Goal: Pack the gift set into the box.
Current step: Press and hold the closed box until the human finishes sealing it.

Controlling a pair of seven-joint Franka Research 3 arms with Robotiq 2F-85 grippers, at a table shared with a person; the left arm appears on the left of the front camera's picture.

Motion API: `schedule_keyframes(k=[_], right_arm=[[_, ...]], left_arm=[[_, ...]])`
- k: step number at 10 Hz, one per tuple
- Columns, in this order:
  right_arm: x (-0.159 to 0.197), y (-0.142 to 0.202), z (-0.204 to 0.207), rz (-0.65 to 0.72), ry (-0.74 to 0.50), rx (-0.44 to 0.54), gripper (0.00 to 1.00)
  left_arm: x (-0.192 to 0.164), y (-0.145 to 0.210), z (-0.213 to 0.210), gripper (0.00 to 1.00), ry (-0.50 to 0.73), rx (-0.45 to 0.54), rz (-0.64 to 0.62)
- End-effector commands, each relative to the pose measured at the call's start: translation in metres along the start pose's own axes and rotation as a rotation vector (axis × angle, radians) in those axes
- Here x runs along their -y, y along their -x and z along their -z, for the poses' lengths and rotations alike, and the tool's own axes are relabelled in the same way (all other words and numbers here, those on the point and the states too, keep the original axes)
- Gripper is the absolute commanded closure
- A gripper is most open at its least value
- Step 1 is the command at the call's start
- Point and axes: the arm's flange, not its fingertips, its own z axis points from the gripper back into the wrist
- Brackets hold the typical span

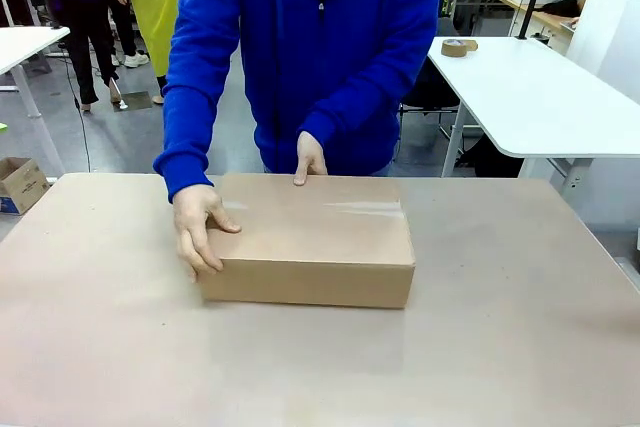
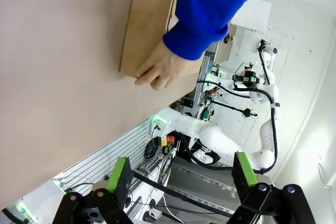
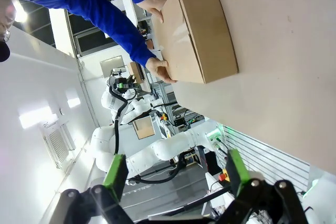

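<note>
Front view: the box [image 1: 310,242] lies shut at mid table [image 1: 100,347], w/ a person's hand [image 1: 200,227] on its left end & the other hand [image 1: 309,159] on far edge.

Left wrist view: left gripper [image 2: 181,176] has fingers apart, empty, well apart from box.

Right wrist view: right gripper [image 3: 175,172] same, apart, empty.

Risk: an arm reaching in now may hit the hands. Whether gift set is inside, cannot tell.

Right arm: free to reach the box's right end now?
Likely yes: the box is bare at its right end; one hand on its left end, the other hand at its far edge.
</note>
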Motion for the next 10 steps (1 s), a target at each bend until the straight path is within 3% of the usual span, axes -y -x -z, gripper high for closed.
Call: schedule_keyframes(k=[1, 10], right_arm=[[-0.0022, 0.0024, -0.0001, -0.005, 0.001, -0.004, 0.00], [-0.0022, 0.0024, -0.0001, -0.005, 0.001, -0.004, 0.00]], left_arm=[[-0.0003, 0.0022, 0.0007, 0.00, -0.006, 0.005, 0.001], [-0.0003, 0.0022, 0.0007, 0.00, -0.006, 0.005, 0.001]])
